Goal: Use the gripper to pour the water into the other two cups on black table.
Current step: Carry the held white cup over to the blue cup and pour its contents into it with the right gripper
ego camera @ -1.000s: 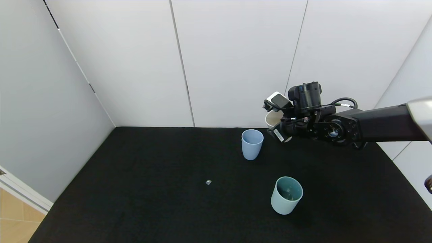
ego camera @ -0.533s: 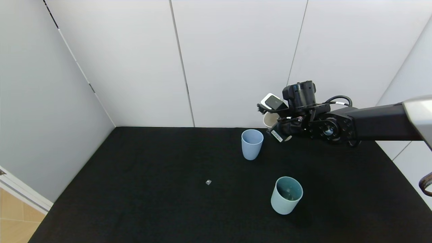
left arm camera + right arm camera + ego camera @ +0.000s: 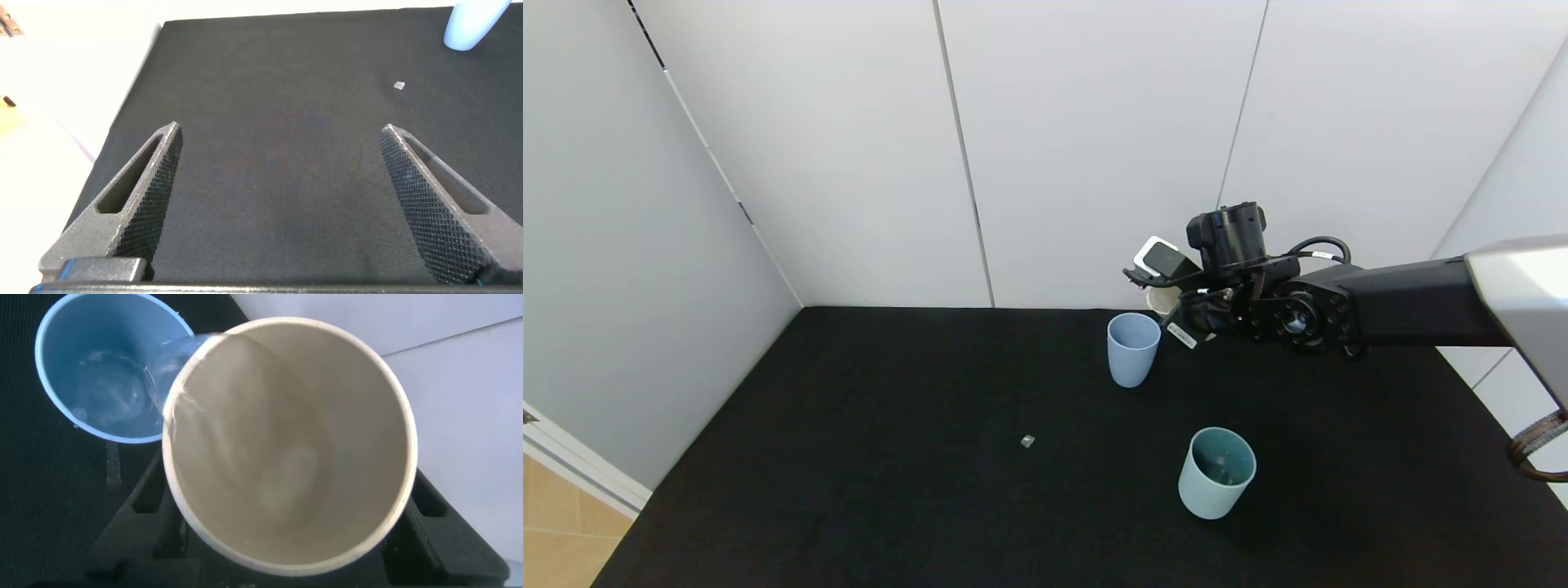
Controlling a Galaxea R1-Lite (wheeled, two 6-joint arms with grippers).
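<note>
Pouring water [image 3: 176, 371] from finger-held beige cup [image 3: 290, 445] into blue cup [image 3: 102, 376].

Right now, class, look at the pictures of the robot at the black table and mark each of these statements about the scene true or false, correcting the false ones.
1. The right gripper holds the cream cup tipped toward the blue cup. True.
2. Water is running from the cream cup's rim into the blue cup. True.
3. The teal cup lies on its side. False: it stands upright on the black table.
4. The left gripper grips the blue cup. False: its fingers are spread apart above bare table, holding nothing.
5. The small grey speck sits inside the teal cup. False: it lies on the table, apart from both cups.
</note>
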